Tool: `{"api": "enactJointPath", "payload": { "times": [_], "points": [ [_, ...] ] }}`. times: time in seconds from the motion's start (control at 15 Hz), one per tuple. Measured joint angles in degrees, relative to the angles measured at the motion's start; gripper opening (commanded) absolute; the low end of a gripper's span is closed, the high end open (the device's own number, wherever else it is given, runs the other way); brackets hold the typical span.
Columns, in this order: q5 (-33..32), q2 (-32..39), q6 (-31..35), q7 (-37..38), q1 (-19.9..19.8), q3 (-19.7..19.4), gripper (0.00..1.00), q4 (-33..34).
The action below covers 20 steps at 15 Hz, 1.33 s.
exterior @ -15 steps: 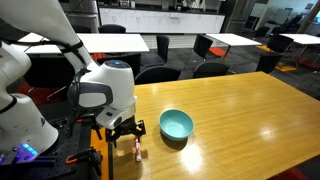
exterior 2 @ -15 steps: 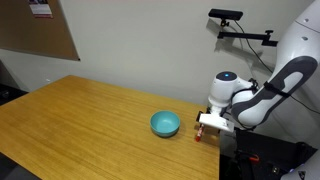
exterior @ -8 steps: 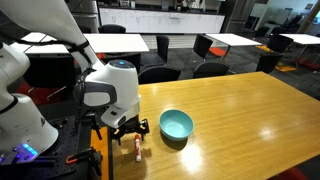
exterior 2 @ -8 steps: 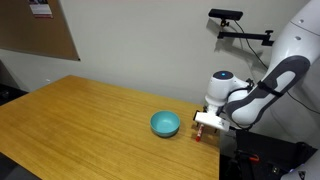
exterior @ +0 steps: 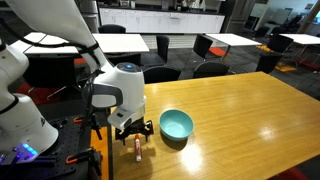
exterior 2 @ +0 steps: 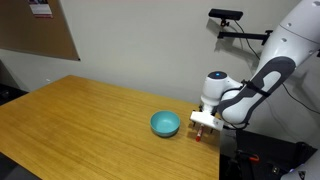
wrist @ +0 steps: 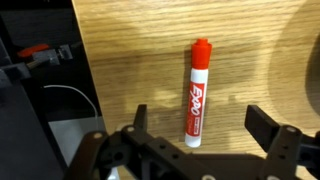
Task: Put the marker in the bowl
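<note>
One tabletop [exterior: 250, 110], wood, fills the right and lower part of an exterior view. The arm [exterior: 118, 90] hangs over the tabletop's lower-left corner. The bowl [exterior: 176, 124] is teal, upright and empty, at frame centre just right of the arm's end. It also sits at centre in an exterior view [exterior 2: 165, 123].

The fingers [wrist: 140, 118] are spread wide and hold nothing. In the wrist view they sit at bottom left and bottom right. The marker [wrist: 197, 88] lies flat on the tabletop at the centre of the wrist view, red cap toward the top of the frame and white body toward the bottom. It is near the tabletop edge at frame left. In an exterior view [exterior: 136, 146] it is under the fingers, near the bowl but not touching it.

Step, as judged: coming down to grasp. The marker runs across the closing line and is roughly midway between the fingers, so no twist looks needed.
- Drop straight down.
- Pinch the white body near mid-length, not the cap.
- Stop just clear of the wood so the tips don't jam.
- Close evenly; if one finger lands first, the round barrel may roll toward the edge.
- Then lift above the bowl rim before crossing.
- Let go low over the bowl's middle so the marker doesn't bounce out.
</note>
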Motion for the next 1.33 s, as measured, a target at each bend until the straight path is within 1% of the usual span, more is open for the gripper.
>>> {"api": "enactJointPath", "payload": {
  "times": [0.33,0.6,0.73,0.8,0.87,0.93,1.0,1.07,1.13,1.2,1.33],
  "points": [
    [1.3,2.9,0.0,-0.5,1.5,-1.1,1.00,1.8],
    [2.5,4.7,0.0,-2.1,2.6,-2.1,0.94,2.7],
    [3.3,5.4,0.0,-2.8,2.9,-2.3,0.93,3.1],
    [3.9,5.7,0.0,-3.3,3.1,-2.4,0.94,3.2],
    [4.3,6.0,0.0,-3.9,3.4,-2.6,0.91,3.3],
    [4.7,6.4,0.0,-4.3,3.5,-2.7,0.83,3.5],
    [4.9,6.6,0.0,-4.4,3.7,-2.8,0.65,3.6],
    [5.2,6.9,0.0,-4.5,3.9,-2.9,0.64,3.8],
    [5.3,7.2,0.0,-4.5,4.1,-3.1,0.58,4.0],
    [5.3,7.4,0.0,-4.5,4.4,-3.2,0.49,4.2],
    [5.3,7.7,0.0,-4.5,4.9,-3.6,0.34,4.4]
  ]
}}
